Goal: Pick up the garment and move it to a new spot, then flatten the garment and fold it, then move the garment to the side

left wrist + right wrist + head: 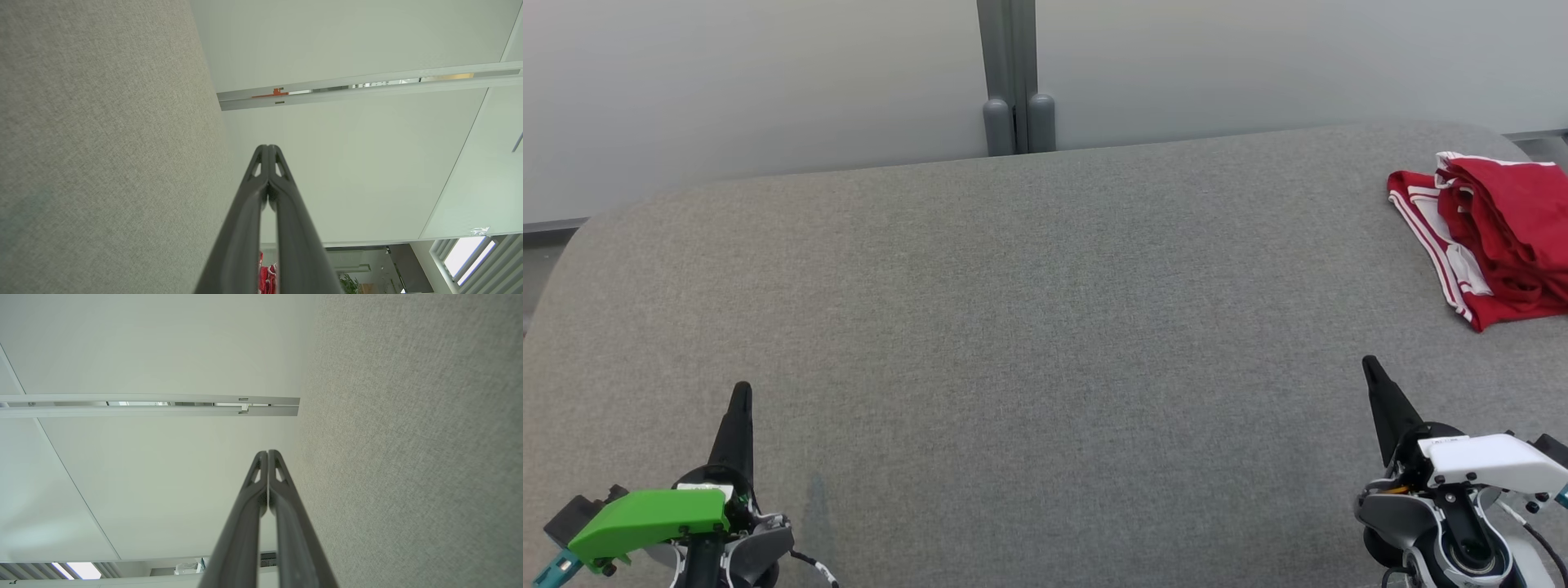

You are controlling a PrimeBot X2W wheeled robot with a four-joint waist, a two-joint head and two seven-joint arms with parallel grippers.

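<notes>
Garment (pixel 1490 237) at upper right of the table (pixel 1013 327) — right gripper (pixel 1372 369) nearer; it and left gripper (pixel 741 392) pinched closed, empty.

Soft, even light is falling across the grey counter (pixel 1045 269); a faint shadow is lying beside the left tool (pixel 741 392); a window (pixel 470 255) is glaring white, perhaps overexposed; the wrist views are bending straight lines near their edges.

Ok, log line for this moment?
left claw: shut, empty | right claw: shut, empty | red-and-white garment: heaped, far right of surface
</notes>
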